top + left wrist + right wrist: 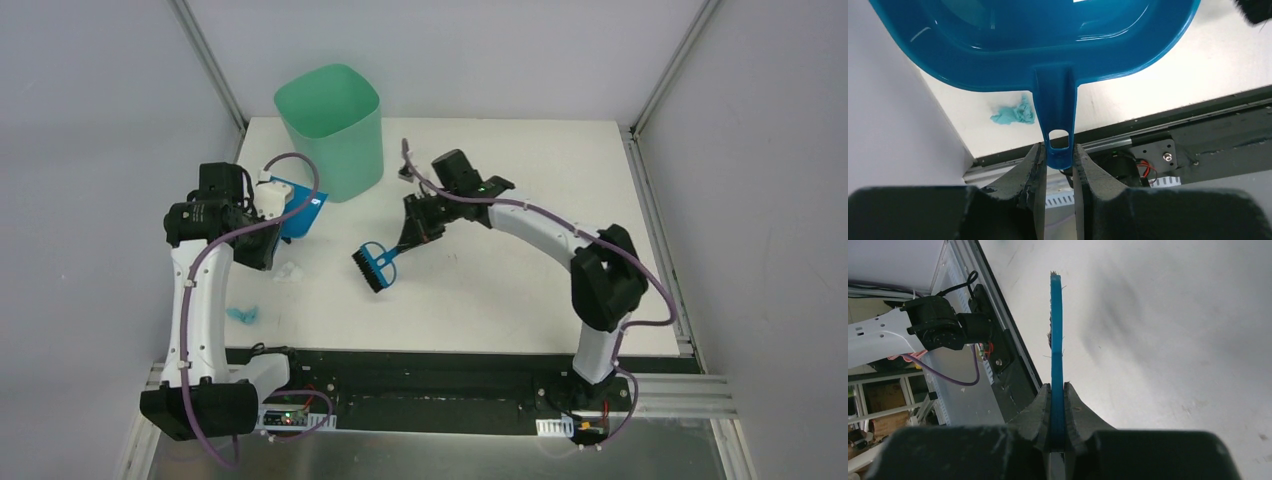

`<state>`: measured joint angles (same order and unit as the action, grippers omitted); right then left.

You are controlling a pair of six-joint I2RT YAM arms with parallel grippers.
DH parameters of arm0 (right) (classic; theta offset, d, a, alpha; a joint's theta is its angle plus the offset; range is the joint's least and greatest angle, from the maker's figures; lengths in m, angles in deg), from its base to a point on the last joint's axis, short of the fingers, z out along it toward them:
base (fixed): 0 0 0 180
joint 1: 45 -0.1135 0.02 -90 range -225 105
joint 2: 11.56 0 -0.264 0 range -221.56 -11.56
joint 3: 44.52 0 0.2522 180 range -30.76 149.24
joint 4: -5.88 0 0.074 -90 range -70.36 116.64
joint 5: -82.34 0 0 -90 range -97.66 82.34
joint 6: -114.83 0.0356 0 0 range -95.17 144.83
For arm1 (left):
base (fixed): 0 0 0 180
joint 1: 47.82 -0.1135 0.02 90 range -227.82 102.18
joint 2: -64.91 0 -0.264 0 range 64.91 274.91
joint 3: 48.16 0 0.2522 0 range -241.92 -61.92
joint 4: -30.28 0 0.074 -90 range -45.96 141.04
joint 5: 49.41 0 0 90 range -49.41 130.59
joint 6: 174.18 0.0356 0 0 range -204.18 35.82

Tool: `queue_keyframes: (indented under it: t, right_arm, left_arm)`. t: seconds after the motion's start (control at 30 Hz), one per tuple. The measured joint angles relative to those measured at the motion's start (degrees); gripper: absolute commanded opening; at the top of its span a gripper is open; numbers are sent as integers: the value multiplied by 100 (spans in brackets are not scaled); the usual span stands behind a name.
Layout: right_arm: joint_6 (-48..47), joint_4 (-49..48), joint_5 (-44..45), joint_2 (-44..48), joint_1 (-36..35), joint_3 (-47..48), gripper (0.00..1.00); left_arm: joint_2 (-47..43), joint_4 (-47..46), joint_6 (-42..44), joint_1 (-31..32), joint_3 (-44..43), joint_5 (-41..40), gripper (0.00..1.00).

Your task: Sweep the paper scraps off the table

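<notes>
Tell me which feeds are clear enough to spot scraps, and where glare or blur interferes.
Top external: even light, sharp, light blue scraps plain. Left wrist: glare streaks on the dustpan, those scraps crisp. Right wrist: table soft, washed out, smeary shadows beside the brush.

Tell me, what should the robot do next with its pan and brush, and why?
Probably lower the dustpan to the table beside the white scrap. The left gripper is shut on the dustpan's handle and the right gripper on the brush. The white scrap and a light blue scrap lie unswept on the table, the white one nearer the brush.
</notes>
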<state>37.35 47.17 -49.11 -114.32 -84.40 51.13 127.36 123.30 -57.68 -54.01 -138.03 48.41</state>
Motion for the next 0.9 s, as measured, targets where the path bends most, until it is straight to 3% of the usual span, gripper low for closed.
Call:
queue_keyframes:
  t: [0.2,0.57,0.9]
  right_arm:
    - [463,-192,162,-1178,-876,1346,0]
    - [2765,-2015,138,-3416,-1541,3021,0]
    - [4535,-3547,-81,-4540,-2116,4087,0]
  left_arm:
    - [70,-173,-83,-476,37,-85,3]
    - [302,-579,212,-1606,-463,-256,2]
    - [400,-551,267,-1655,-431,90,4]
